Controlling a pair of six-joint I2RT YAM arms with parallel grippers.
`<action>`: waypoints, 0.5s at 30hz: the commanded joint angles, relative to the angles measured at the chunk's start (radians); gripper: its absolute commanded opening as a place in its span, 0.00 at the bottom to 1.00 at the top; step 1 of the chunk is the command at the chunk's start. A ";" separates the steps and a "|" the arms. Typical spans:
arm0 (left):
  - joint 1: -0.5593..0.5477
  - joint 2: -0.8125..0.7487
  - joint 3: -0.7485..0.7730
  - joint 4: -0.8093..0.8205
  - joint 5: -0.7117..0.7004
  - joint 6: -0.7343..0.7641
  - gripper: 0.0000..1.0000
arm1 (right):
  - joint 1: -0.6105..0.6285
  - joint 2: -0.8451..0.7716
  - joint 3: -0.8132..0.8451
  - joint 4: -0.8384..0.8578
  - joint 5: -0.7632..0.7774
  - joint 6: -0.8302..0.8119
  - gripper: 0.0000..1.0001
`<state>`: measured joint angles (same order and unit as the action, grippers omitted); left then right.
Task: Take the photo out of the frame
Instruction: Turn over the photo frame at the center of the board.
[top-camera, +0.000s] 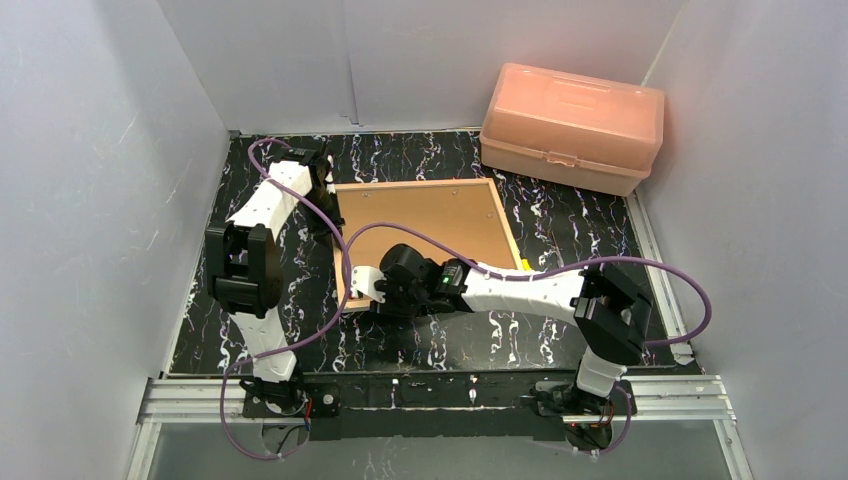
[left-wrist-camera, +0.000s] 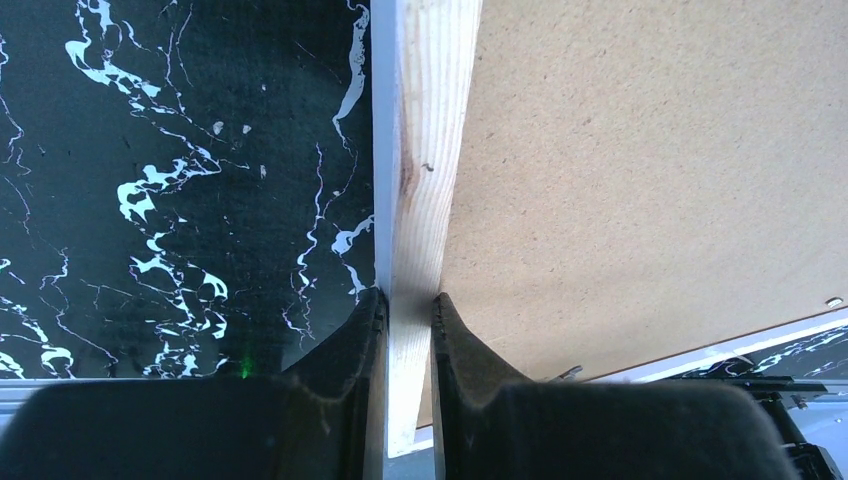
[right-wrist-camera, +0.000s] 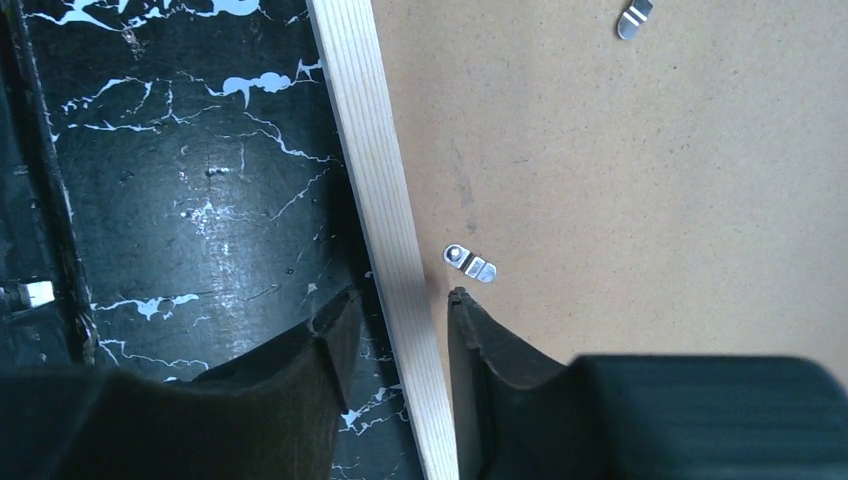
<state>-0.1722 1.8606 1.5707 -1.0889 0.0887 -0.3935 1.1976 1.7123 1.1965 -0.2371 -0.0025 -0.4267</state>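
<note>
Left wrist: left tool clamps frame edge.

Wood-edged frame, flat, face down, brown back up

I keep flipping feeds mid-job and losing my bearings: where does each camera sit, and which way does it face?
Top external: above and behind the bases, looking down on the table, frame and pink box; left arm and right arm show.
Left wrist: on the left arm, facing the frame's wood rail; its jaws pinch it.
Right wrist: on the right arm, facing rail and metal tab; its jaws straddle the rail, open.
Shared: all three show the backing board.
</note>
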 joint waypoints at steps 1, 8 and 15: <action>0.003 -0.055 0.039 -0.023 0.080 -0.013 0.00 | 0.009 0.012 0.012 0.010 0.038 -0.030 0.41; 0.003 -0.060 0.041 -0.025 0.085 -0.025 0.00 | 0.011 0.000 0.000 -0.013 0.087 -0.038 0.47; 0.003 -0.059 0.044 -0.025 0.083 -0.031 0.00 | 0.010 -0.060 -0.082 0.001 0.131 -0.029 0.52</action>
<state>-0.1722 1.8606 1.5707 -1.0935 0.0948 -0.4049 1.2049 1.7046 1.1633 -0.2363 0.0914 -0.4522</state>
